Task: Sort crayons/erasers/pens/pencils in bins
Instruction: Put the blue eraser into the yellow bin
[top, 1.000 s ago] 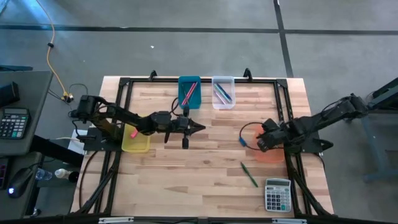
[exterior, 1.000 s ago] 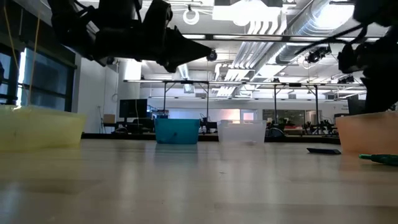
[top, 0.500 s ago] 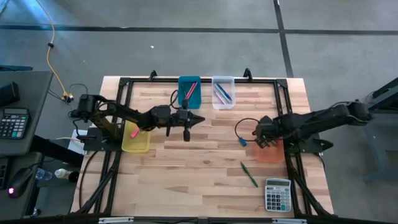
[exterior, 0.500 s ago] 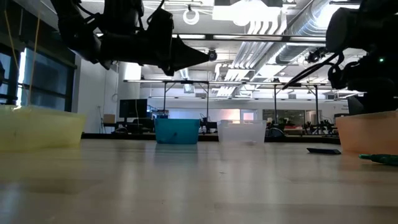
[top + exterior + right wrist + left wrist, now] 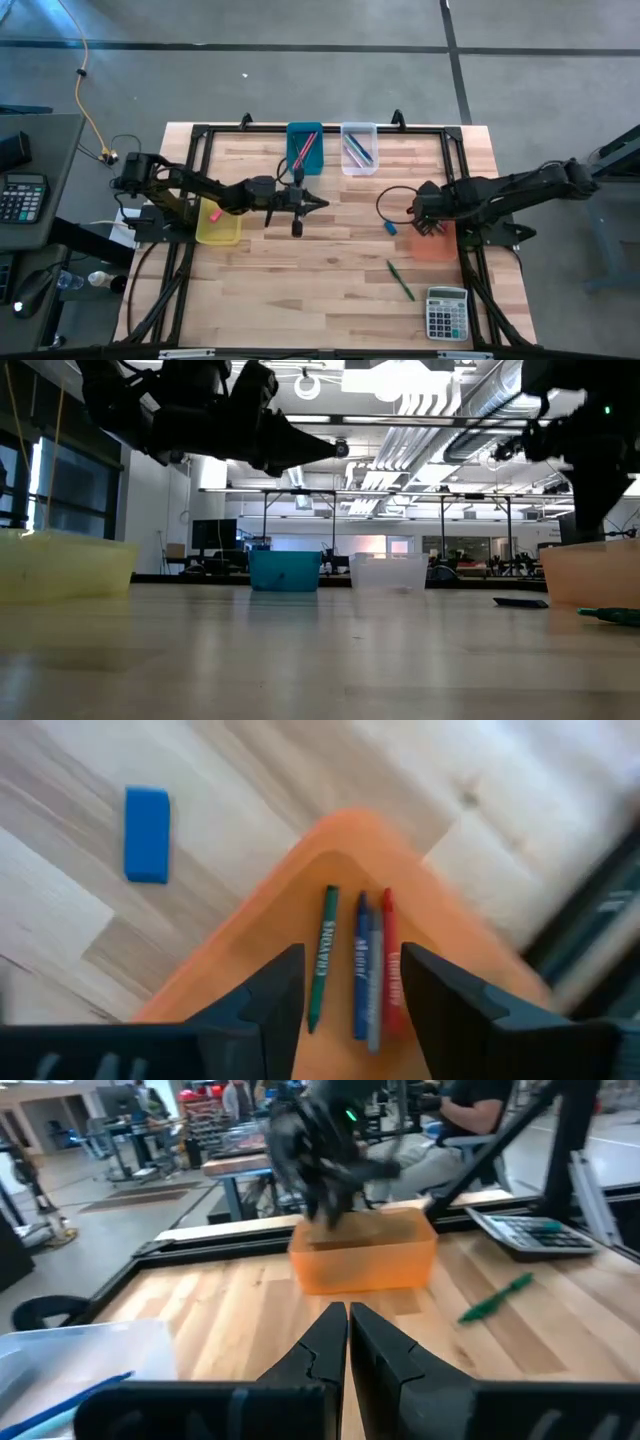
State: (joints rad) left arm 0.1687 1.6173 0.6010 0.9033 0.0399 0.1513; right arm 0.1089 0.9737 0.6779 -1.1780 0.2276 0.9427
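Observation:
The orange bin [image 5: 433,243] stands at the table's right and holds four crayons [image 5: 357,970]: green, blue, grey and red. My right gripper [image 5: 350,975] hangs open above it, its fingers to either side of the crayons and clear of them. A blue eraser [image 5: 390,228] lies flat on the wood just left of that bin. A green pen [image 5: 401,280] lies nearer the front. The yellow bin [image 5: 218,226] holds a pink eraser [image 5: 213,214]. My left gripper [image 5: 318,203] is shut and empty, held above mid-table.
The teal bin [image 5: 304,148] and the clear bin [image 5: 359,148], both with sticks inside, stand at the far edge. A grey calculator [image 5: 447,313] lies at the near right corner. A black frame rail [image 5: 200,200] borders the table. Bare wood spans the middle.
My right gripper has risen above the orange bin and shifted a little toward the table's far edge. My left gripper has swung slightly toward the far edge and come back.

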